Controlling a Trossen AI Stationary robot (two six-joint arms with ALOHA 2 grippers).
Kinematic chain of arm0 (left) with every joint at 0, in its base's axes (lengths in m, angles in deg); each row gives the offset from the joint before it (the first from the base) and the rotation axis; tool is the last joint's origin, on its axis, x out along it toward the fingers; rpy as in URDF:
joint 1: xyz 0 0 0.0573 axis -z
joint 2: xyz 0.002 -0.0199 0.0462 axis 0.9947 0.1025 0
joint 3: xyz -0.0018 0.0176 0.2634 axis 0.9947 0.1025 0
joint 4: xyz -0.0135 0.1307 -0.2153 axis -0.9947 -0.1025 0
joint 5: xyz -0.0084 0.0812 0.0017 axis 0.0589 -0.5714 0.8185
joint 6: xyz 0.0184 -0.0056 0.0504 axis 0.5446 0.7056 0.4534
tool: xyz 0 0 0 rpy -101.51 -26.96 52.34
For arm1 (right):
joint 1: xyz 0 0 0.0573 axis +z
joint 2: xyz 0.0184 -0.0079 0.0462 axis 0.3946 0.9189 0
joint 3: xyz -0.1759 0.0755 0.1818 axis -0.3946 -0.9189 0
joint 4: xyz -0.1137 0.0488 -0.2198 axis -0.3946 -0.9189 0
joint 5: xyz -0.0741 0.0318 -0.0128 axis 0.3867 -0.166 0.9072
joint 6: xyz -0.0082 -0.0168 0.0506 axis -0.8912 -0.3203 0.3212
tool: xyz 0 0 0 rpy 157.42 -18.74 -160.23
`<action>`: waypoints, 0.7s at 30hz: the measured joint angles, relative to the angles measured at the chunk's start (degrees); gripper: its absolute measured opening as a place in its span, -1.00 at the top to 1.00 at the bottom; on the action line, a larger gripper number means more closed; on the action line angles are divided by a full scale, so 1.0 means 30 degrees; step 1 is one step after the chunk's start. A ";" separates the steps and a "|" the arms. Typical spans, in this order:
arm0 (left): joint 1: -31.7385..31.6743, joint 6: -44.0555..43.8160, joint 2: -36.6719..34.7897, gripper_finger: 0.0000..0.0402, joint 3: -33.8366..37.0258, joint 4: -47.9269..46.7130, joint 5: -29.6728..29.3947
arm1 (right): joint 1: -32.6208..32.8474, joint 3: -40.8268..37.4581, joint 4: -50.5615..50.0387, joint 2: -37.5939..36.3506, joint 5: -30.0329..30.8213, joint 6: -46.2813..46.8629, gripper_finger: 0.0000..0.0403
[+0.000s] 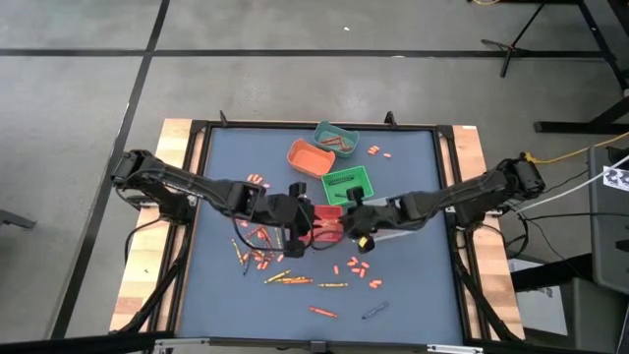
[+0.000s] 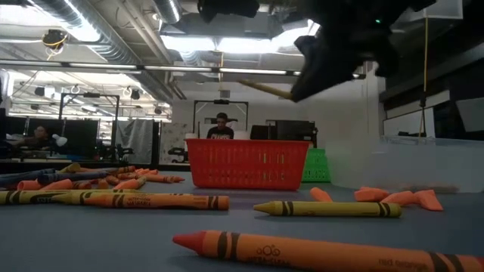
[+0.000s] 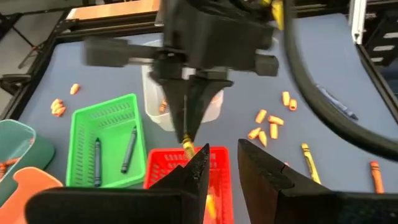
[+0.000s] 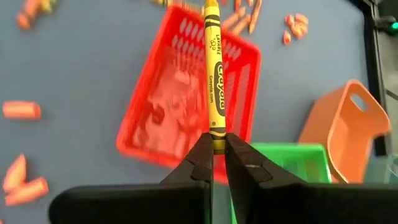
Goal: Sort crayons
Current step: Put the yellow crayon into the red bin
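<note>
Two matte black jointed arms, black cables along them; tapered black pincer fingers (image 4: 245,171); yellow tag near right wrist.

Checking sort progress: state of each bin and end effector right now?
right end effector: shut on yellow crayon, over red bin
left end effector: open, empty, by red bin
red bin: upright
green bin: upright, two dark crayons inside
orange bin: upright

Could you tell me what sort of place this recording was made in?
Probably a robotics lab or workshop: exposed ceiling ducts, workbenches with a seated person behind, and a framed table on a concrete floor.
</note>
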 joint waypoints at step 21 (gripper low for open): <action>0.2491 -0.3626 0.0007 0.66 0.0000 -0.1136 -0.0008 | -0.1364 0.0007 0.2519 0.0388 -0.2532 0.0144 0.88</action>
